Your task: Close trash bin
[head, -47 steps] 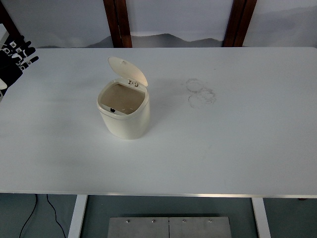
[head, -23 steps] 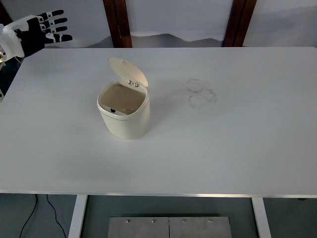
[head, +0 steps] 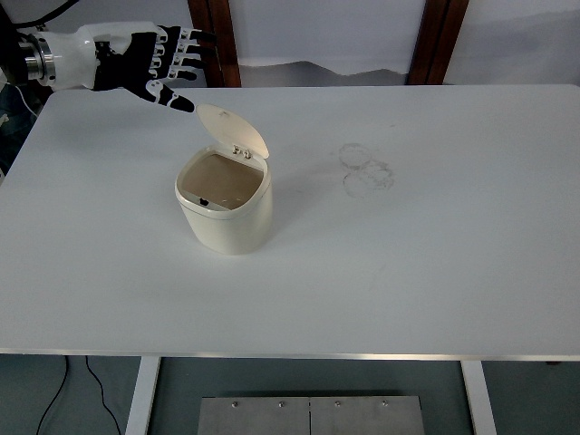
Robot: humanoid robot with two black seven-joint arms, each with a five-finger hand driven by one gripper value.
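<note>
Left hand [head: 145, 63] is over the far-left part of the white table [head: 435, 272], coming in from the upper-left corner, fingers [head: 186, 47] spread and extended, gripping nothing. Thumb tip sits just beside the top edge of the raised lid [head: 233, 129]; can't tell if it touches. Cream trash bin [head: 225, 201] stands upright left of table centre, lid open, hinged at the far side and tilted back, inner face toward the camera. Bin interior looks tan, with a small dark spot at the near inner rim; too small to tell what it is. Faint ring-shaped marks [head: 367, 169] on the tabletop right of the bin, well apart from it. Two dark wooden posts [head: 214, 41] behind the far edge of the table. Metal plate [head: 308, 415] under the near edge, black cable [head: 54, 390] on the floor lower left.
</note>
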